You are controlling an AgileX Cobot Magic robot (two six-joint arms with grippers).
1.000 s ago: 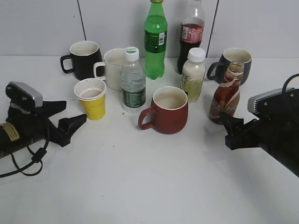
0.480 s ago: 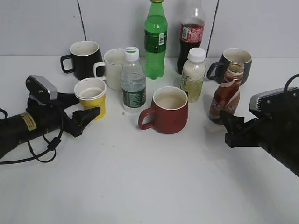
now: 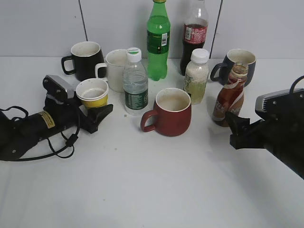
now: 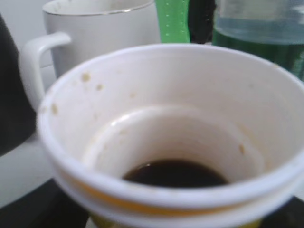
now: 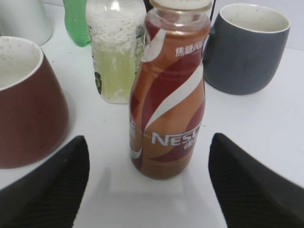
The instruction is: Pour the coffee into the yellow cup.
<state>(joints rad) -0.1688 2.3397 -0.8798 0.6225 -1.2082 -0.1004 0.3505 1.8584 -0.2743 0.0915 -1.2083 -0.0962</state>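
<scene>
the yellow cup (image 3: 93, 94) stands left of the red mug (image 3: 168, 113), with the left gripper (image 3: 90, 111) around it, jaws spread to either side; whether they touch it i cannot tell. a little dark liquid (image 4: 175, 173) lies in its bottom. the coffee bottle (image 3: 229, 97) stands upright right of the red mug, just ahead of the right gripper's (image 5: 148, 187) spread jaws, untouched.

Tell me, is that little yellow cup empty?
No. The yellow cup holds a little dark liquid at its bottom, seen in the left wrist view.
</scene>
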